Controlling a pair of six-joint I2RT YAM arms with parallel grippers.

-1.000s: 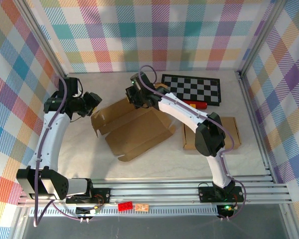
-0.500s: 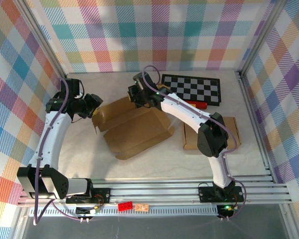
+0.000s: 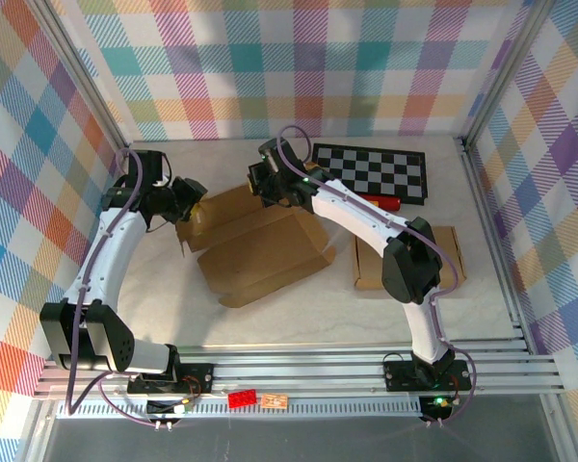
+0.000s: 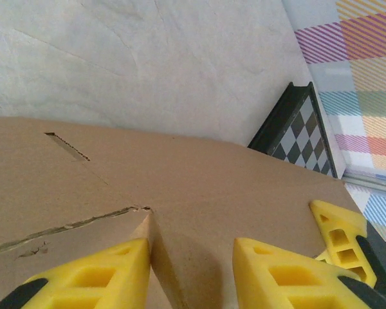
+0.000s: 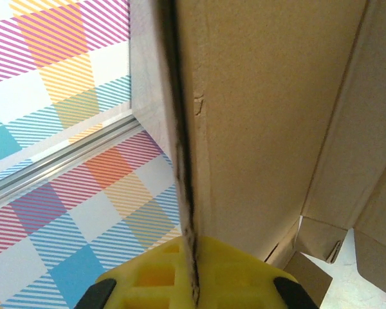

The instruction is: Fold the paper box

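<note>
Cardboard formed the paper box (image 3: 265, 252), which lay half folded near the middle of the table (image 3: 299, 318). Its wide panel sloped toward the near edge and its far panels were raised a little.

The left claw (image 3: 190, 200) sat at the box's left end. In the left wrist view its two yellow fingers (image 4: 83, 280) stood apart. A thin upright flap of the box (image 4: 212, 187) rose in the gap, right against the inner face of the left-hand finger, while the other finger stood clear of it. The left claw (image 4: 192, 254) was parted, not pinching. A short slot and a rough crease showed in the brown panel beyond the fingers.

The right claw (image 3: 262, 185) was at the far edge of the box, its arm reaching across from the right. In its wrist view the right claw (image 5: 193, 280) was pressed together on the edge of a cardboard panel (image 5: 264, 116) that ran straight up from between the fingers, so it was clamped on the box.

A checkered board (image 3: 371, 173) lay at the far right of the table, and its corner showed past the panel in the left wrist view (image 4: 296, 129). A small red object (image 3: 378, 201) lay just beside the board's near edge. A second, flat carton (image 3: 445, 241) lay to the right, partly under the right arm's elbow and apart from the paper box.
</note>
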